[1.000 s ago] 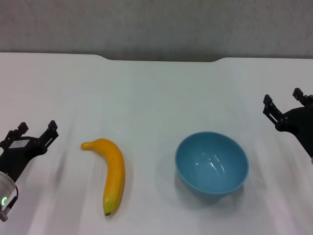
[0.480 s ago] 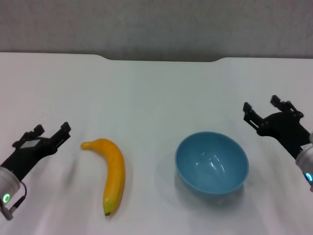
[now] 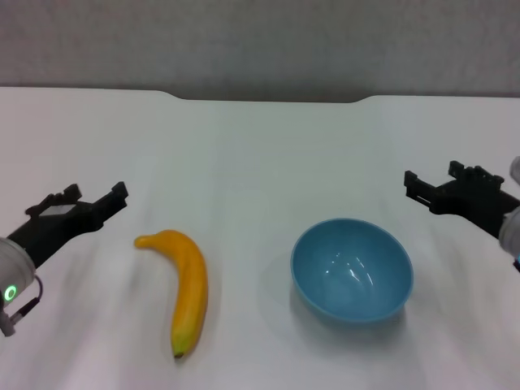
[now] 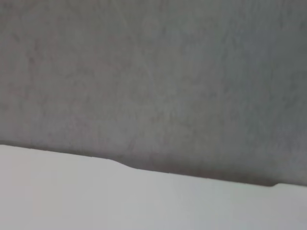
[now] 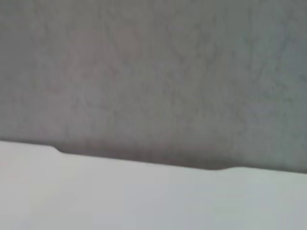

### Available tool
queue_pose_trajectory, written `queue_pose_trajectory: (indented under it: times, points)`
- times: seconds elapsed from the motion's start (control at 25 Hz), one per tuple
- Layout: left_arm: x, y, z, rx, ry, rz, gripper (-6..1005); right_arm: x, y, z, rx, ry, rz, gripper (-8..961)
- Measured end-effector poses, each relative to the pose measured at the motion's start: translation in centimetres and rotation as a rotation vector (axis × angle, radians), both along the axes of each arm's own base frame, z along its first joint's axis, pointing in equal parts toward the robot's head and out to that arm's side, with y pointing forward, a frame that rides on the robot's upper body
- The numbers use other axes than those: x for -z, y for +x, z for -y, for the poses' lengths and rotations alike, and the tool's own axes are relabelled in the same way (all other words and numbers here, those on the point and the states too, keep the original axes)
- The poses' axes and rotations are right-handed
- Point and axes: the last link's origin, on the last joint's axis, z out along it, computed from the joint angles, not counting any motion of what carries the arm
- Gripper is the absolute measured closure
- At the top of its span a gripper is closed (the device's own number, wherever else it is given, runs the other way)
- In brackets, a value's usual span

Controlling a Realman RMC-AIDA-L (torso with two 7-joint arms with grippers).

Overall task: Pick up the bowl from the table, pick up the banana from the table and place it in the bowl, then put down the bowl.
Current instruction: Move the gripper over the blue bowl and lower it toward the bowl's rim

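While the head view looks down, the banana (image 3: 185, 287) and the bowl (image 3: 352, 269) lie apart on the table (image 3: 260, 154), the banana to the left. Left gripper (image 3: 91, 197) hovers near the banana's stem, fingers spread and empty; right gripper (image 3: 440, 180) hovers beside the bowl, likewise spread. Both wrist views show only the table's (image 4: 144, 201) far edge (image 5: 144, 165) and a grey wall (image 4: 153, 72).

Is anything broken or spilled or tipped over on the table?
No, nothing looks wrong. The banana lies flat and whole on the white table, and the blue bowl sits upright and empty beside it, not touching. The left claw and right claw are open off to the sides, holding nothing.
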Motion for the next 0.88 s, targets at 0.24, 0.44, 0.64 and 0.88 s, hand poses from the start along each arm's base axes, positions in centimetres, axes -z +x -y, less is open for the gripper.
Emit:
queue_pose_trajectory:
  times: [0.24, 0.44, 0.64, 0.88]
  points:
    - [-1.3, 2.2, 0.4, -0.03, 0.026, -0.042, 112, -1.6, -2.3, -0.3, 0.078, -0.155, -0.024, 135]
    - [-1.7, 2.9, 0.4, -0.068, 0.05, -0.082, 112, -2.3, -3.0, -0.8, 0.168, -0.321, -0.007, 135]
    - [-1.6, 3.9, 0.4, -0.116, 0.06, -0.153, 112, -2.4, -3.0, -1.3, 0.231, -0.351, 0.082, 134]
    - [-1.3, 5.3, 0.1, -0.24, 0.007, -0.328, 113, -2.2, -3.4, -1.7, 0.255, -0.374, 0.117, 136]
